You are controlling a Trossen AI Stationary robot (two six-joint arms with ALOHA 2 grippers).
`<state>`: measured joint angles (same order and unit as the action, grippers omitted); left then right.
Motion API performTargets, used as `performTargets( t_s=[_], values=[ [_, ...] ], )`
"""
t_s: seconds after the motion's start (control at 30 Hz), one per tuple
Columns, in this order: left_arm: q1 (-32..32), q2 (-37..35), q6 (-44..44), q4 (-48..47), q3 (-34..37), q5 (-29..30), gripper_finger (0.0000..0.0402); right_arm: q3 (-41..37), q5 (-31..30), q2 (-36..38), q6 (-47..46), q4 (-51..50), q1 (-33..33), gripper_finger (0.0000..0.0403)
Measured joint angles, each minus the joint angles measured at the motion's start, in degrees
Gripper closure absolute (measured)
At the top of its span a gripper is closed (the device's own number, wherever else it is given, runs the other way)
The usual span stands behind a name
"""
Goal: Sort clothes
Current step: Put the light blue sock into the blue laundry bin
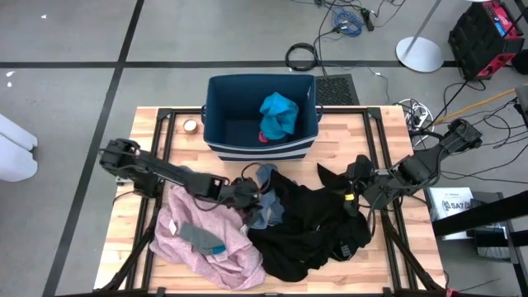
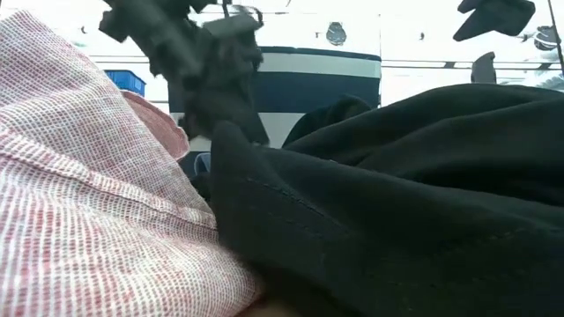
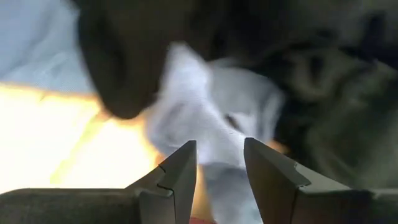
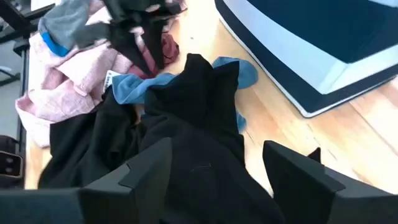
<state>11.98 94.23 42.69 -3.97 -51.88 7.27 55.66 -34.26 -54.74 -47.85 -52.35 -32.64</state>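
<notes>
The clothes lie heaped on the table's near half. A pale pink garment (image 1: pixel 206 252) lies at the left with a grey sock (image 1: pixel 198 237) on it. Big black ones (image 1: pixel 313 231) lie at the right, with a grey-blue piece (image 1: pixel 268 206) between the two heaps. A teal piece (image 1: pixel 279 114) lies inside the dark blue bin (image 1: pixel 221 107). My left gripper (image 1: pixel 252 194) is open and slants down at the grey-blue piece (image 3: pixel 211 106). My right gripper (image 1: pixel 355 188) is open above the black garment (image 4: pixel 199 124), whose fold stands up beyond its fingers. My left gripper comes at the grey-blue piece slanting down from the table's left, and a fold of it (image 3: pixel 221 171) shows in the gap between the open fingers. Whether the fingers touch the cloth, I cannot tell.
The bin stands at the table's far middle, close behind the heap. A small roll of tape (image 1: pixel 190 125) lies to the left of it. A maroon piece (image 4: pixel 166 46) lies by the pink garment. Bare wood (image 1: pixel 388 132) shows at the far right. Cables and stands are on the floor beyond.
</notes>
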Motion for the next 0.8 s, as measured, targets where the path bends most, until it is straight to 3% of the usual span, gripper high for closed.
performTargets(
  t_s=[0.17, 0.37, 0.8],
  values=[
    [-2.44, 3.32, 4.41, 2.11, 0.0, -3.57, 0.0258, 0.0, 0.04, 0.0, 1.21, -0.42, -0.07, 0.0165],
    [-4.38, 5.55, 3.25, 12.43, -0.06, -10.29, 0.0258, 0.0, 0.04, -0.13, 3.86, -0.7, -0.07, 0.0167],
    [-6.59, 11.59, 1.99, 13.03, -0.04, -9.29, 0.0258, 0.0, -0.17, -0.15, 4.03, -2.91, -0.09, 0.0167]
  ],
)
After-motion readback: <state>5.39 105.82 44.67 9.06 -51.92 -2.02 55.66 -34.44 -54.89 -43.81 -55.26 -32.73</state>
